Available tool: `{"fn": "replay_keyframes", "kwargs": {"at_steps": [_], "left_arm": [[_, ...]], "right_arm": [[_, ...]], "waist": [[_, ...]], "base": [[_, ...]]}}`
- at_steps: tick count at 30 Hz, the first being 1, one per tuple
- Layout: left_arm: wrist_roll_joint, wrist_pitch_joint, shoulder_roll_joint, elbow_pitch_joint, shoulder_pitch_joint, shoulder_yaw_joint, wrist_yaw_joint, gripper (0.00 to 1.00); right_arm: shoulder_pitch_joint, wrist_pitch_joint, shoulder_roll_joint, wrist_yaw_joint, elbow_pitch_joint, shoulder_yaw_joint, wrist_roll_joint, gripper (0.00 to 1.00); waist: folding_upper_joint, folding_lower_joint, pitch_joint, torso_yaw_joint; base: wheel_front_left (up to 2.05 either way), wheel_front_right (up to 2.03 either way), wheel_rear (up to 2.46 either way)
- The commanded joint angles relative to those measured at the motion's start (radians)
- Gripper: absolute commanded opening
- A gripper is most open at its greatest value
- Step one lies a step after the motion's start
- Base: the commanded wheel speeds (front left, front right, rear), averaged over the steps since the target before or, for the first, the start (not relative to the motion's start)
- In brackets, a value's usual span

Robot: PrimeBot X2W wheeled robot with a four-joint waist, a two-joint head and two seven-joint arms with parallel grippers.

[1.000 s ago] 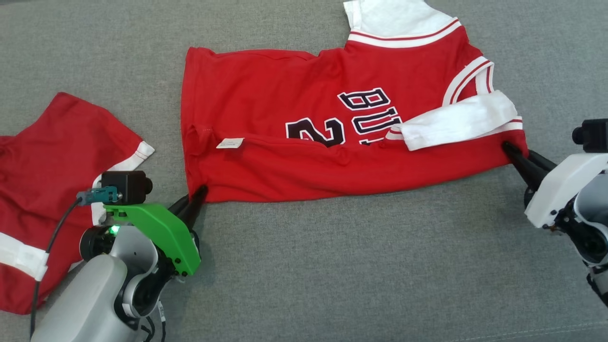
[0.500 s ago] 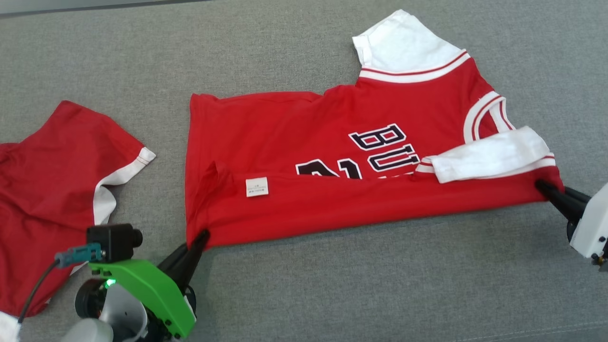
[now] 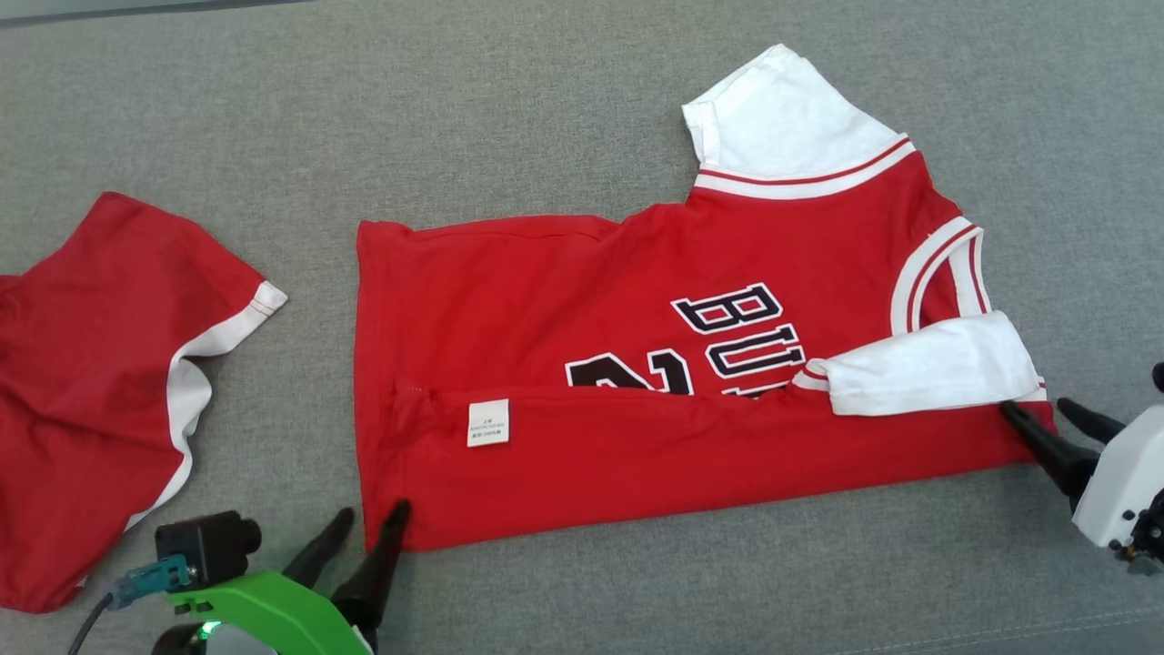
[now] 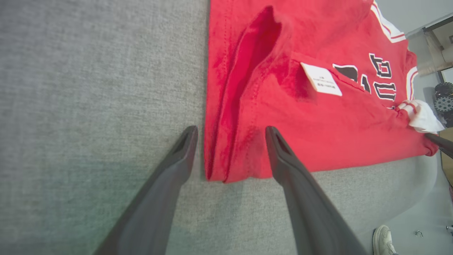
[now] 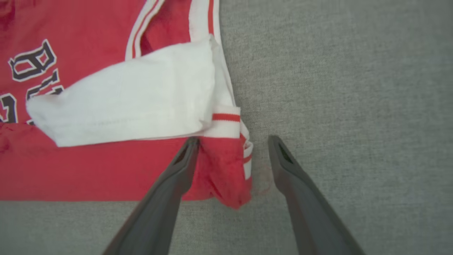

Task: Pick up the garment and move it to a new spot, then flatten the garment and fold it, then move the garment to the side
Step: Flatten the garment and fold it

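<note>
Here, both grippers stand spread at the jersey's near corners

The red basketball jersey (image 3: pixel 546 300) lies on the grey fabric surface (image 3: pixel 637 591). Its near edge is folded over onto itself, with a white care label (image 3: pixel 488 423) showing on the fold and a white sleeve (image 3: pixel 928 373) laid across it. Bare grey fabric runs along the jersey's near edge and beyond its far edge. A second red garment (image 3: pixel 91 364) lies well apart to the jersey's left. The left gripper (image 3: pixel 373 511) straddles the jersey's near-left corner, fingers wide apart, gripping nothing. The right gripper (image 3: pixel 1036 408) straddles the near-right corner likewise, jaws wide, one finger (image 5: pixel 168 187) over the red cloth, holding nothing.
</note>
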Motion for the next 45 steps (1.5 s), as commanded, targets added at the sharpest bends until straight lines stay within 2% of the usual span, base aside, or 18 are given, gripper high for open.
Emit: {"fn": "replay_keyframes", "kwargs": {"at_steps": [1, 7, 11, 16, 22, 28, 32, 36, 37, 38, 39, 40, 45], "left_arm": [[0.017, -0.009, 0.02, -0.003, 0.016, 0.011, 0.012, 1.0], [0.104, -0.057, 0.078, -0.073, -0.1, 0.079, 0.056, 1.0], [0.131, -0.02, 0.065, -0.022, -0.285, 0.07, 0.028, 1.0], [0.161, 0.04, -0.001, 0.129, -0.549, 0.013, -0.033, 1.0], [0.155, 0.121, -0.096, 0.332, -0.747, -0.068, -0.115, 1.0], [0.156, 0.206, -0.164, 0.501, -0.844, -0.141, -0.169, 1.0], [0.123, 0.233, -0.21, 0.559, -0.872, -0.161, -0.211, 1.0], [0.127, 0.245, -0.226, 0.595, -0.894, -0.181, -0.23, 1.0], [0.129, 0.246, -0.228, 0.603, -0.898, -0.185, -0.236, 0.95], [0.129, 0.245, -0.232, 0.61, -0.903, -0.19, -0.241, 0.58], [0.13, 0.245, -0.234, 0.613, -0.905, -0.197, -0.249, 0.32], [0.125, 0.245, -0.237, 0.616, -0.903, -0.202, -0.256, 0.0], [0.132, 0.2, -0.23, 0.62, -0.9, -0.207, -0.275, 0.0]], "right_arm": [[-0.017, -0.013, -0.012, -0.001, -0.01, -0.007, -0.011, 1.0], [-0.125, -0.044, -0.054, -0.001, -0.102, -0.06, -0.038, 1.0], [-0.298, -0.024, -0.04, -0.001, -0.085, -0.055, -0.099, 1.0], [-0.551, -0.002, 0.012, 0.0, 0.037, 0.018, -0.192, 1.0], [-0.772, -0.011, 0.074, -0.001, 0.236, 0.107, -0.286, 1.0], [-0.889, -0.035, 0.09, -0.001, 0.392, 0.161, -0.335, 1.0], [-0.93, -0.056, 0.086, -0.001, 0.468, 0.184, -0.347, 1.0], [-0.947, -0.063, 0.092, -0.001, 0.514, 0.196, -0.348, 1.0], [-0.95, -0.064, 0.095, -0.001, 0.525, 0.202, -0.342, 1.0], [-0.953, -0.066, 0.096, -0.001, 0.534, 0.209, -0.335, 0.93], [-0.954, -0.07, 0.098, -0.001, 0.541, 0.215, -0.326, 0.43], [-0.952, -0.073, 0.102, -0.001, 0.548, 0.222, -0.315, 0.0], [-0.948, -0.149, 0.094, -0.001, 0.56, 0.237, -0.265, 0.0]], "waist": [[0.0047, 0.0, 0.001, 0.003], [0.0047, 0.0, 0.061, 0.024], [0.0047, 0.0, 0.14, 0.049], [0.0047, 0.0, 0.236, 0.09], [0.0047, 0.0, 0.277, 0.146], [0.0047, 0.0, 0.275, 0.187], [0.0047, 0.0, 0.27, 0.199], [0.0047, 0.0, 0.275, 0.198], [0.0047, 0.0, 0.277, 0.196], [0.0047, 0.0, 0.279, 0.193], [0.0047, 0.0, 0.279, 0.191], [0.0047, 0.0, 0.277, 0.188], [0.0047, 0.0, 0.248, 0.166]], "base": [[0.0, 0.0, 0.0], [0.0, 0.0, 0.0], [0.0, 0.0, 0.0], [0.0, 0.0, 0.0], [0.0, 0.0, 0.0], [0.0, 0.0, 0.0], [0.0, 0.0, 0.0], [0.0, 0.0, 0.0], [0.0, 0.0, 0.0], [0.0, 0.0, 0.0], [0.0, 0.0, 0.0], [0.0, 0.0, 0.0], [0.0, 0.0, 0.0]]}}
